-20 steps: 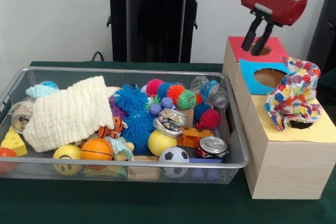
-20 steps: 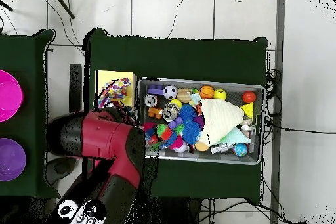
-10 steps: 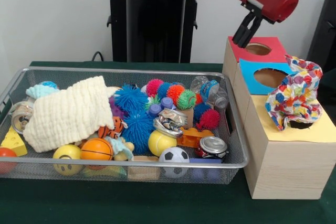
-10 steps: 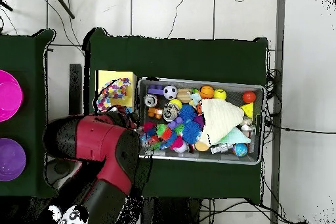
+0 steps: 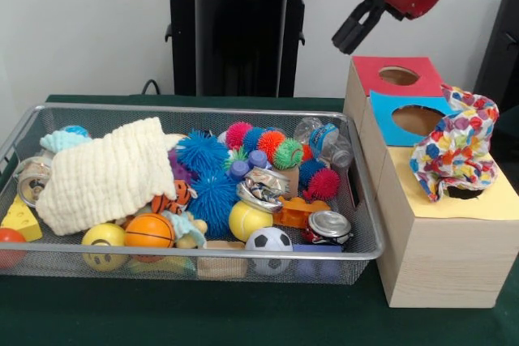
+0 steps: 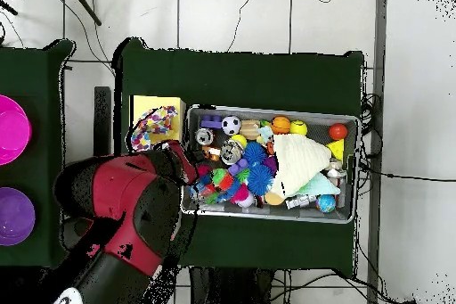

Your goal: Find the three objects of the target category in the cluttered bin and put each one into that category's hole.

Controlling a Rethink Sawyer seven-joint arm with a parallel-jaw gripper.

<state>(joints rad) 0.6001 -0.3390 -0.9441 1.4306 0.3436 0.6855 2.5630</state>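
Note:
My gripper [image 5: 345,40] hangs high in the air, left of the wooden sorting box [image 5: 434,257] and above the far right corner of the wire bin [image 5: 195,108]. It is closed and holds nothing. The box top has a red panel with a round hole [image 5: 399,75], a blue panel with a hole [image 5: 418,119], and a yellow panel [image 5: 495,200]. A multicoloured cloth [image 5: 454,151] sits bunched on the yellow panel's hole. In the bin lie spiky balls [image 5: 203,169], a cream cloth [image 5: 105,174], crushed cans [image 5: 328,224] and sport balls [image 5: 269,241]. Overhead, the gripper [image 6: 185,163] sits at the bin's [image 6: 267,110] left edge.
A black stand [image 5: 239,30] rises behind the bin. Two round pink and purple containers [image 6: 11,129] sit on a separate dark table at the overhead view's left. A plastic bottle [image 5: 324,142] and a yellow wedge [image 5: 20,220] also lie in the bin.
The gripper has risen from just over the red hole and swung left, towards the bin's far right corner. Nothing in the bin or on the box has moved.

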